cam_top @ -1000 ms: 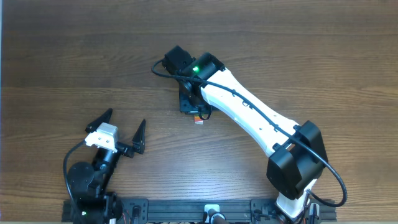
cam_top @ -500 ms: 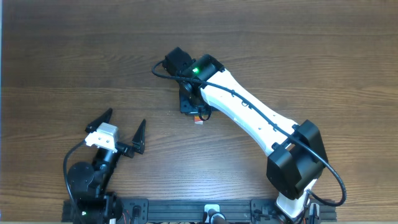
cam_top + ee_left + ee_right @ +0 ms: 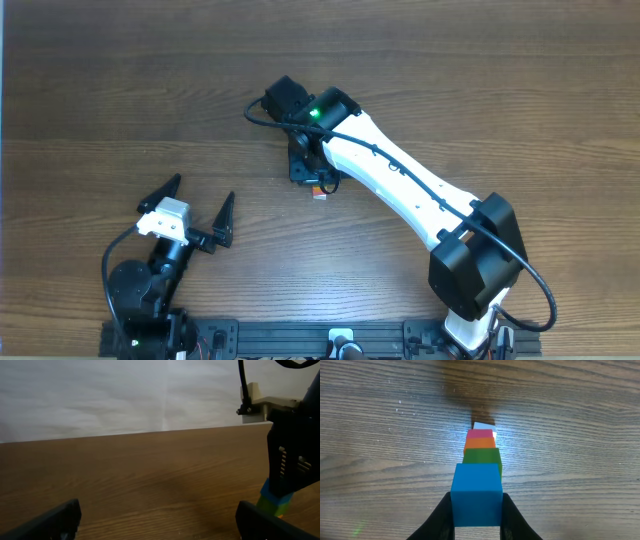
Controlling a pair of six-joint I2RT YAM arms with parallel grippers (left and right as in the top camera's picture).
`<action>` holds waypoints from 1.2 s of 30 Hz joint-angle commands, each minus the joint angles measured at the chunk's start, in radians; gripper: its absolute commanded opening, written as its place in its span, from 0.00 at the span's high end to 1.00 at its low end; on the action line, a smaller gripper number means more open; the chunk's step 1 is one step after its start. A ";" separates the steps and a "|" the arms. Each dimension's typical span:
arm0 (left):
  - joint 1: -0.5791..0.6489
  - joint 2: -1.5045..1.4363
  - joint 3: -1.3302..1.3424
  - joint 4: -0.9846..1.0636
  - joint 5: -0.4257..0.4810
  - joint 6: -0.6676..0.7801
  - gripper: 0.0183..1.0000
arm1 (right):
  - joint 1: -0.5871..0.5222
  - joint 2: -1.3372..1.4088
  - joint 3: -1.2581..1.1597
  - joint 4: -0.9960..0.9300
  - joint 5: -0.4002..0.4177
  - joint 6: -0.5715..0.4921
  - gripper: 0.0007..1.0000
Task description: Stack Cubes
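The right arm (image 3: 400, 185) stretches out long to the cube stack (image 3: 481, 447). Its wrist bends down, so the right gripper (image 3: 476, 515) sits on top of the stack. Its two fingers squeeze both sides of the blue cube (image 3: 476, 491) at the top. The left arm (image 3: 150, 280) is folded up small, well apart from the stack. The left gripper (image 3: 203, 190) points past the stack with its fingers spread wide.
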 commanded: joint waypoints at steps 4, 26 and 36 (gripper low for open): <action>-0.006 -0.005 -0.004 -0.002 0.010 0.012 0.00 | 0.000 -0.014 -0.013 0.002 0.002 0.003 0.82; -0.006 -0.005 -0.004 -0.002 0.010 0.012 0.00 | 0.000 -0.014 -0.014 0.002 0.002 0.003 0.63; -0.006 -0.005 -0.004 -0.002 0.010 0.012 0.00 | -0.003 -0.014 -0.014 0.027 0.018 0.003 0.16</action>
